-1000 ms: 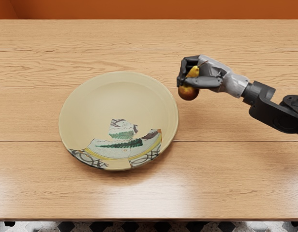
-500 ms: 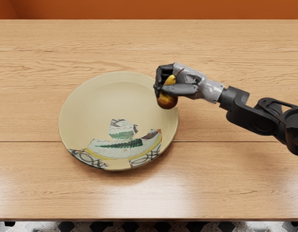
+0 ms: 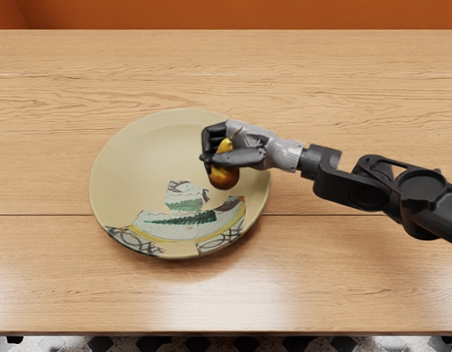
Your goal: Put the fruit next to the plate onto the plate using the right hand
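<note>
A small yellow and red pear-like fruit (image 3: 223, 171) hangs in my right hand (image 3: 220, 155), whose fingers are curled around it. The hand and fruit are over the right half of the cream plate (image 3: 130, 158), above its inner surface. Painted patterns cover the near part of the plate. My right arm (image 3: 373, 189) reaches in from the right edge, low over the table. Whether the fruit touches the plate I cannot tell. The left arm is out of view.
The plate rests on a wooden table (image 3: 343, 279) that fills the view. An orange wall (image 3: 226, 13) runs behind the far edge. The front table edge lies near the bottom of the picture.
My right hand has carried the fruit leftward from beside the plate's right rim to over the plate's interior, and slightly toward the near side. The plate has not moved.
</note>
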{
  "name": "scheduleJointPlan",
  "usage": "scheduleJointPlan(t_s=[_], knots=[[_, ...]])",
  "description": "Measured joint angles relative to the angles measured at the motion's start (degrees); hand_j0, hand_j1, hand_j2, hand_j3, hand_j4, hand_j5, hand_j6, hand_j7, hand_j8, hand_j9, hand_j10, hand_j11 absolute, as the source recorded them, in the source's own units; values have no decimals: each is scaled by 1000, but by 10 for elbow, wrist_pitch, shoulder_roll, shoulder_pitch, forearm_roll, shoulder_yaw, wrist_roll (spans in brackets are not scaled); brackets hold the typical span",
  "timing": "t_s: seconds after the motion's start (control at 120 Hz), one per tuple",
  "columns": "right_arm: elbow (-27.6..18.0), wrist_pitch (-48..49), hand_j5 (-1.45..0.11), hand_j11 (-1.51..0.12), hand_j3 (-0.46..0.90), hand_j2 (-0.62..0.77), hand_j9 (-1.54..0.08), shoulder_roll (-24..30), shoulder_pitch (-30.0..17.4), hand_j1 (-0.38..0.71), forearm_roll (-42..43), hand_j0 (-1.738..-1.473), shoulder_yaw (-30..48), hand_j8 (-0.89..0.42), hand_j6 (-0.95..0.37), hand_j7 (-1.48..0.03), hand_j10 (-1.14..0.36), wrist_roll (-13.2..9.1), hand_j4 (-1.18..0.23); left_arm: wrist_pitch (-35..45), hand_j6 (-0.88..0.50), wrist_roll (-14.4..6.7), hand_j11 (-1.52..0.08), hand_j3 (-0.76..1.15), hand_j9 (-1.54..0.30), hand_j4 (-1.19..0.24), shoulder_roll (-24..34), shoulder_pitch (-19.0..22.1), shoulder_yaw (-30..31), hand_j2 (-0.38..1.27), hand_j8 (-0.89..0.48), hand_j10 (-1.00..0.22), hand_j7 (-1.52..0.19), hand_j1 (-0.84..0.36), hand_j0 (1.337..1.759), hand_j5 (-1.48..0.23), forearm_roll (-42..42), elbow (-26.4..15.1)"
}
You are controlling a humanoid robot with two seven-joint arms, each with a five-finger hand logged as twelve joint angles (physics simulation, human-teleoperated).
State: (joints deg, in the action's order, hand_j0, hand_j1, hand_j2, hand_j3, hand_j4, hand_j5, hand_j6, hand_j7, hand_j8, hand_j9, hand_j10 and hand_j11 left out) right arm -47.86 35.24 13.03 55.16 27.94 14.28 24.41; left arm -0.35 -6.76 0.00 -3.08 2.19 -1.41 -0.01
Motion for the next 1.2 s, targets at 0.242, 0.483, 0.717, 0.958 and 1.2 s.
scheduleJointPlan(t_s=[0.242,0.483,0.717,0.958,1.2], knots=[[0,-1,-1154,-1162,0,-179,-1163,-21,4,531,9,-1645,-1,-807,-842,-1094,-755,-31,-810,0,0,0,0,0,0,0,0,0,0,0,0,0,0,349,1658,0,0,0],[0,-2,-1012,-1022,0,-143,-1022,-24,5,484,4,-1655,0,-724,-749,-973,-708,-35,-727,0,0,0,0,0,0,0,0,0,0,0,0,0,0,349,1658,0,0,0],[0,-4,-617,-616,0,-92,-617,-32,5,193,-4,-1657,1,-467,-470,-609,-463,-36,-466,0,0,0,0,0,0,0,0,0,0,0,0,0,0,349,1658,0,0,0],[0,-3,-477,-476,0,-71,-477,-33,5,81,-9,-1658,2,-363,-365,-473,-339,-36,-363,0,0,0,0,0,0,0,0,0,0,0,0,0,0,349,1658,0,0,0],[-1,-3,-400,-401,0,-61,-400,-31,10,18,-18,-1658,2,-308,-308,-400,-328,-37,-308,0,0,0,0,0,0,0,0,0,0,0,0,0,0,349,1658,0,0,0]])
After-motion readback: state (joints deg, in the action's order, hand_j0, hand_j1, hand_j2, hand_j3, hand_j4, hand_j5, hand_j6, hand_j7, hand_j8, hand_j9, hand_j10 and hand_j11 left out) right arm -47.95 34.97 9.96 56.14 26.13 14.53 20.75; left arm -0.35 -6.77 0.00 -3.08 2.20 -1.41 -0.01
